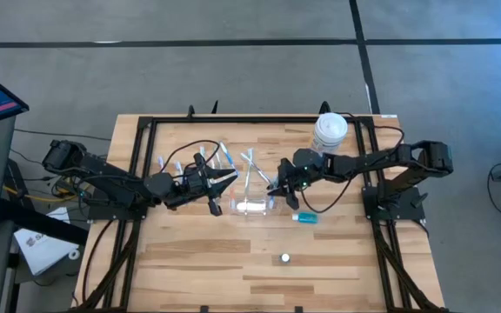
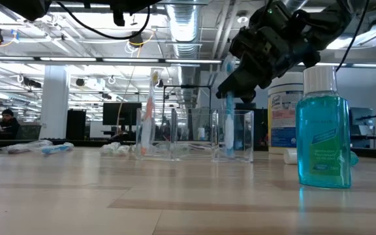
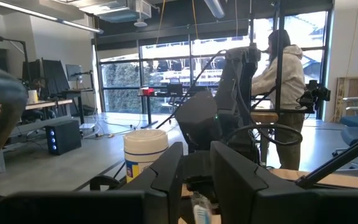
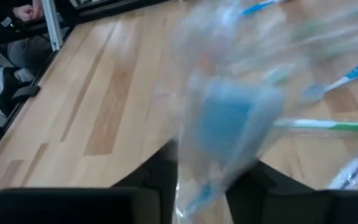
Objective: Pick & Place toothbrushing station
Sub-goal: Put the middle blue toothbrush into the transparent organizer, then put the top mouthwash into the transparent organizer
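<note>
The clear plastic holder (image 1: pixel 252 207) of the toothbrushing station stands mid-table. In the low view the holder (image 2: pixel 194 138) has one toothbrush (image 2: pixel 152 111) upright at its left side and a blue one (image 2: pixel 229 124) upright in its right compartment. More toothbrushes (image 1: pixel 226 156) lie on the wood behind it. A small tube with a blue end (image 1: pixel 304 217) lies to its right. My right gripper (image 1: pixel 278 188) hangs over the blue toothbrush's top (image 2: pixel 228 65), which blurs across its wrist view (image 4: pixel 222 124). My left gripper (image 1: pixel 223 181), left of the holder, is slightly open and empty. A white-and-blue toothbrush (image 3: pixel 201 211) is seen beyond my left gripper's two fingers. Only a short piece shows in the gap, low in the wrist view. The fingers lie about level and point toward the table's right, above the tabletop.
A large white tub (image 1: pixel 330 132) stands at the far right. A blue mouthwash bottle (image 2: pixel 324 130) with a white cap stands near the front edge (image 1: pixel 285 257). A black frame (image 1: pixel 233 119) rims the table. A person (image 3: pixel 284 93) stands beyond the table.
</note>
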Robot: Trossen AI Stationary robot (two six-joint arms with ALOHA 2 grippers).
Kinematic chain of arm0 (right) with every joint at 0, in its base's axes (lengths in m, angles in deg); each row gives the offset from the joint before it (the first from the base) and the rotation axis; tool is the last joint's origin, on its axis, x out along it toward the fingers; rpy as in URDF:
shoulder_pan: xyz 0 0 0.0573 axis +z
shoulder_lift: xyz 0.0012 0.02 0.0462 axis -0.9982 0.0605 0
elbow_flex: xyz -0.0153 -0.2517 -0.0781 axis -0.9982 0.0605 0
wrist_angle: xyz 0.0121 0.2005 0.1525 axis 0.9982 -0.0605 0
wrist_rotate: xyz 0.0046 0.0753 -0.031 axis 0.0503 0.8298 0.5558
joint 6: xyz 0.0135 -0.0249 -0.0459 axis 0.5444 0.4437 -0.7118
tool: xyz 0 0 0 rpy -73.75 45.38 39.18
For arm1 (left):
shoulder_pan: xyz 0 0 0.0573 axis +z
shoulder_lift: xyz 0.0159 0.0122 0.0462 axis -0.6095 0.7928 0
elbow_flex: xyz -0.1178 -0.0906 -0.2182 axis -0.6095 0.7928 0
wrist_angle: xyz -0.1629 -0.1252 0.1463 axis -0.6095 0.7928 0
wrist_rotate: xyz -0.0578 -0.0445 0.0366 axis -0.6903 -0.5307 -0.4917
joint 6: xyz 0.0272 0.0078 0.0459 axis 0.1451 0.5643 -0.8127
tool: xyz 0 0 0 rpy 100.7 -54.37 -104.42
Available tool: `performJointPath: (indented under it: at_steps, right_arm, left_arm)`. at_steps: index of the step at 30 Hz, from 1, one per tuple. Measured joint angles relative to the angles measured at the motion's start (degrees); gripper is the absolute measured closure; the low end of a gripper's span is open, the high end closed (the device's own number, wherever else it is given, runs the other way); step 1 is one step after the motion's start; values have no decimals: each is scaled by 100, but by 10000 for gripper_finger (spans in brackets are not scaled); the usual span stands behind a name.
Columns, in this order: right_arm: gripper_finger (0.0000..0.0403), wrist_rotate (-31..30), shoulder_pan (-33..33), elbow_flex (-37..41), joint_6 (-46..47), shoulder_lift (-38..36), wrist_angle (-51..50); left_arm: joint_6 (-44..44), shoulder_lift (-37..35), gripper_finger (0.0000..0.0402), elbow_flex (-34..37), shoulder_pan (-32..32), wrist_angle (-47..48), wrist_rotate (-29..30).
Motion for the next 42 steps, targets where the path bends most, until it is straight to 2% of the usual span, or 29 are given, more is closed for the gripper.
performJointPath:
  at_steps: [7, 12, 26, 42]
  right_arm:
    - [224, -19, -146, 3, 1, -256, -227]
    - [202, -73, -190, 0, 55, -592, -486]
    - [209, -404, -253, 0, -13, -1473, -1348]
    - [211, -428, -371, 0, -33, -2451, -2623]
  left_arm:
    - [0, 0, 326, 0, 0, 0, 2]
    - [0, 0, 326, 0, 0, 0, 2]
    - [0, 2, 326, 0, 1, 0, 2]
    - [0, 2, 326, 0, 0, 0, 2]
